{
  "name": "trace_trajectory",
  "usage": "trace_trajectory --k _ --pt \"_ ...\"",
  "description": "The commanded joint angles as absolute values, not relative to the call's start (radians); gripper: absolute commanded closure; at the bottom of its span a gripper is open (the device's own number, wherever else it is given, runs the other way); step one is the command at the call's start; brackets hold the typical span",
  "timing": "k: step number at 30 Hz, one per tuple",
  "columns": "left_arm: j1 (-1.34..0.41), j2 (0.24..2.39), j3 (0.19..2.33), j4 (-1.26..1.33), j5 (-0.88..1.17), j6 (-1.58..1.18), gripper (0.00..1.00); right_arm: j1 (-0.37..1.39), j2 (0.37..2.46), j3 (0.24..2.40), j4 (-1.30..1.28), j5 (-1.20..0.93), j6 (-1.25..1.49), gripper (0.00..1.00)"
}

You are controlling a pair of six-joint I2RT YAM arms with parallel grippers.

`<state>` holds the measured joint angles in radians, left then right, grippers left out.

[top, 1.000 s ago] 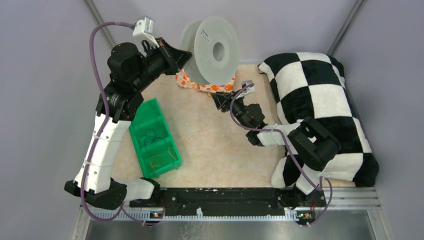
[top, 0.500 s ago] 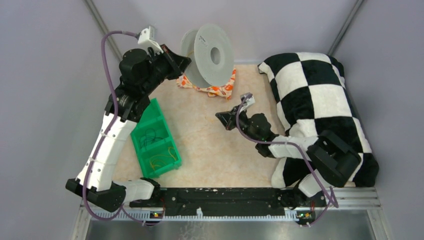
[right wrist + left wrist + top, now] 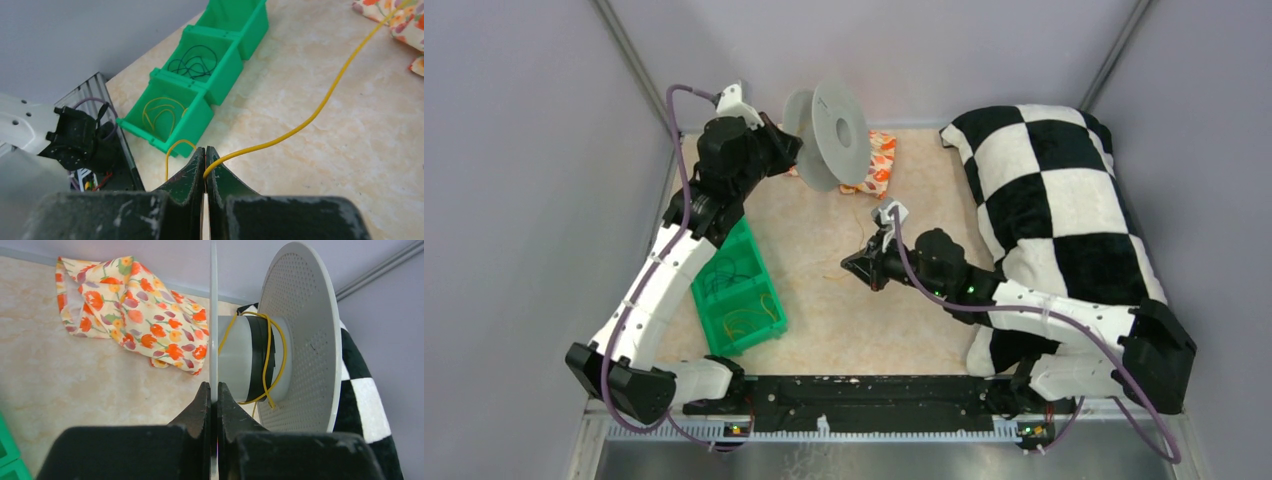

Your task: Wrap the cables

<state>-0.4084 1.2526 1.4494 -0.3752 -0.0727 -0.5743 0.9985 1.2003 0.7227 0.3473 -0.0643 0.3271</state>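
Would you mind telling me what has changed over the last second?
The right gripper pulled back from the grey spool toward mid-table and closed on the yellow wire. The left gripper, still clamped on the spool's flange, lowered it and turned it more edge-on. The green bin, floral cloth and checkered pillow stayed put.

Bright even light, soft shadows, sharp

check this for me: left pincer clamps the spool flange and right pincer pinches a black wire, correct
Not quite: the right pincer pinches a yellow wire, not black, as the right wrist view shows. The left pincer does clamp the spool flange.
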Motion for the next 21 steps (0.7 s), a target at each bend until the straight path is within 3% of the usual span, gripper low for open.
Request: trace_trajectory --k 1,14,21 --pt "-0.406 1.213 1.421 -0.205 -0.134 -0.576 1.00 1.037 1.236 0.933 0.090 -0.164 0.214 1.00" --pt "-0.504 1.248 1.318 -0.218 -0.215 -0.446 1.00 1.063 1.340 1.279 -0.192 -0.290 0.091 1.00" --pt "-0.519 1.213 1.258 -0.202 -0.119 -0.335 1.00 0.974 1.369 1.393 -0.279 -0.418 0.028 1.00"
